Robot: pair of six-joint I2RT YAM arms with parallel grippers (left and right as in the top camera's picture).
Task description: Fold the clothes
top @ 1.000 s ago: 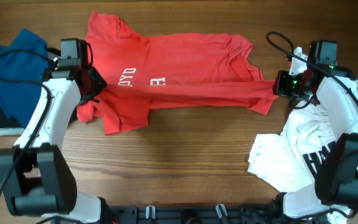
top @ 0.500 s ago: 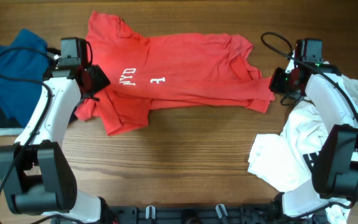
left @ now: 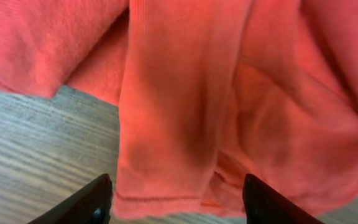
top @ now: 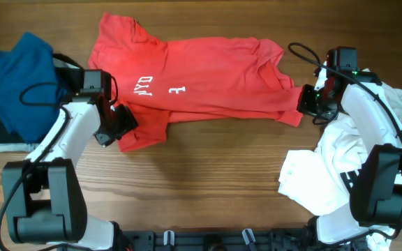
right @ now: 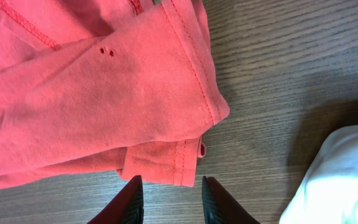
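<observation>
Moved down from collar side to lower left flap: left gripper point(top: 119, 123), jaws apart, empty. At right end, right gripper point(top: 307, 103), also parted, empty. Released and slack on worktop point(top: 208, 181): red shirt point(top: 215, 70), folded lengthwise. Probably crosswise fold next.

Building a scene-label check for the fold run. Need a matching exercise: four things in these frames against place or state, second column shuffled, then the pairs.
Things:
1 red T-shirt
2 blue garment
3 white T-shirt pile
4 left gripper

Place or state:
A open, over a hem
B left edge of the table
C spread across the centre
D heaped at the near right corner

Pairs: 1-C, 2-B, 3-D, 4-A
</observation>
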